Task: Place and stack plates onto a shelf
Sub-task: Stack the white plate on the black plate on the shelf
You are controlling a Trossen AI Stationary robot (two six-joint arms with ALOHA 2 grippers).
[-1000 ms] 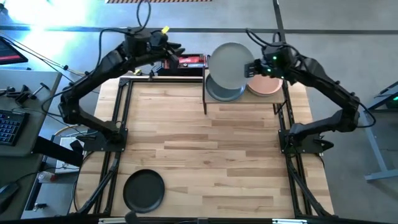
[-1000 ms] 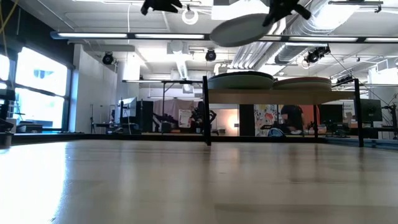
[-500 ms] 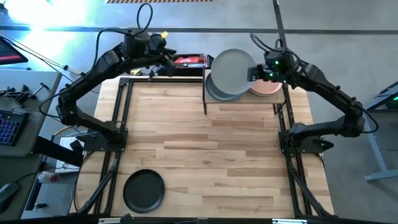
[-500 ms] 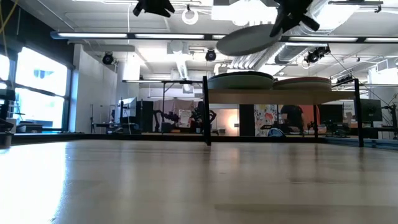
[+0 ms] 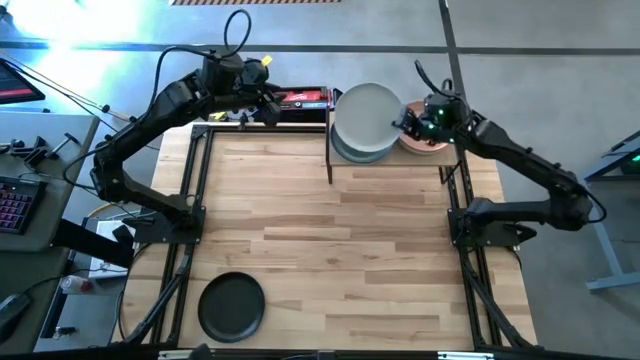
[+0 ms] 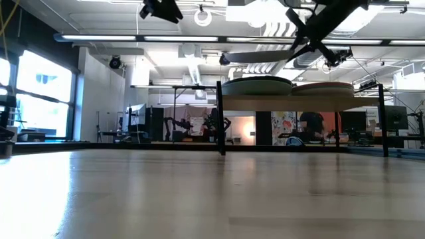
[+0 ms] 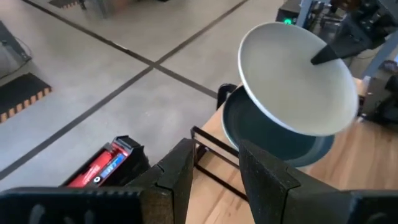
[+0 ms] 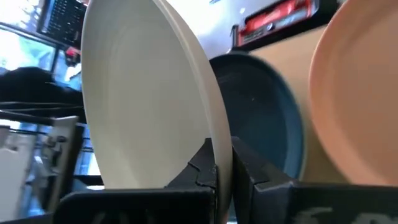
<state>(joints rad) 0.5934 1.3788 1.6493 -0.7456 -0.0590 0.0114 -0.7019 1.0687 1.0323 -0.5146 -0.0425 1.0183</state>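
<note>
The right gripper [image 5: 408, 118] is clamped tight on the rim of a round, shallow, pale grey-green matte plate [image 5: 366, 112], holding it just above the dark teal round plate [image 5: 352, 148] that tops the stack on the small light-wood shelf with thin black metal posts [image 6: 302, 102]. To do this well, I'd level the plate, centre it over the teal one, lower until they touch, and only then let go. Beside that stack on the shelf sits a peach round plate [image 5: 434, 142]. The left gripper [image 5: 268, 100] waits off the shelf's other side, fingers spread and empty, near a red-and-black box [image 5: 305, 98]. Far from the shelf, a black round plate [image 5: 231, 306] lies on the large wooden tabletop [image 5: 330, 240]; the room behind is an open workshop.
</note>
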